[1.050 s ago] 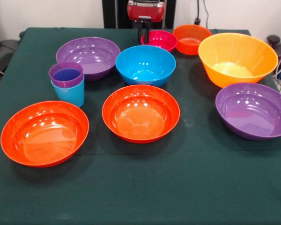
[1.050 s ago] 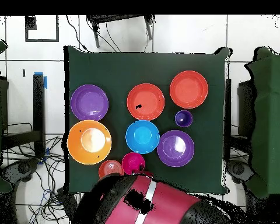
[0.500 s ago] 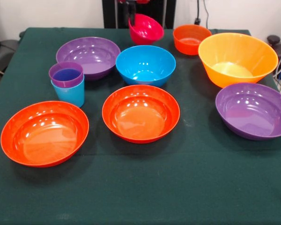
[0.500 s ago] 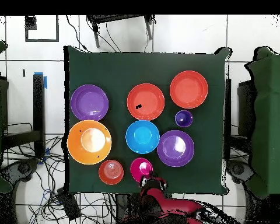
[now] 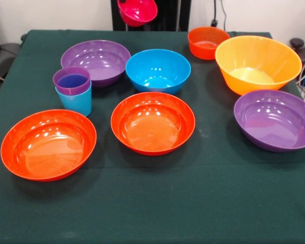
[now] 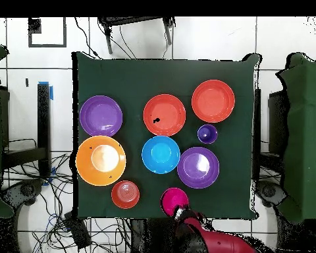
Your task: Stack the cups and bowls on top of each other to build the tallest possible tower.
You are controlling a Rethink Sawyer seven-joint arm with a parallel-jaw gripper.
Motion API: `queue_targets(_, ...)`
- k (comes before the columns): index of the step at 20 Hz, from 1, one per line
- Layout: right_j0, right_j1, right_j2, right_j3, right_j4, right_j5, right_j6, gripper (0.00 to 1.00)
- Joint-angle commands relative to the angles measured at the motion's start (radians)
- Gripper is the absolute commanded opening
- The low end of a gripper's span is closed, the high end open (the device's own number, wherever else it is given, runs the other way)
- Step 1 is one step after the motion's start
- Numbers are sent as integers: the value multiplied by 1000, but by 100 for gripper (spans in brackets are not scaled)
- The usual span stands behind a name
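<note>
The small pink bowl hangs tilted at the top of the frame, clear of the table, so I take it the gripper is pinching its rim, though the fingers themselves are hard to make out. It looks light, stiff and glossy, likely slippery; a rim pinch seems the sensible hold. The purple cup sits nested in the light blue cup at centre left, the start of the tower. Around them lie the blue bowl, small orange bowl, yellow-orange bowl, and the wide purple and orange-red ones.
</note>
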Motion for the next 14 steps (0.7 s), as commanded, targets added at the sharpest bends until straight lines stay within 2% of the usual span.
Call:
queue_targets(1, -59, -86, 252, 61, -57, 107, -91, 0)
queue_targets(4, -138, -106, 388, 92, -18, 140, -107, 0)
queue_targets(11, -358, -152, 786, 145, 44, 173, -174, 0)
queue_targets(14, -433, -149, 890, 145, 33, 181, -194, 0)
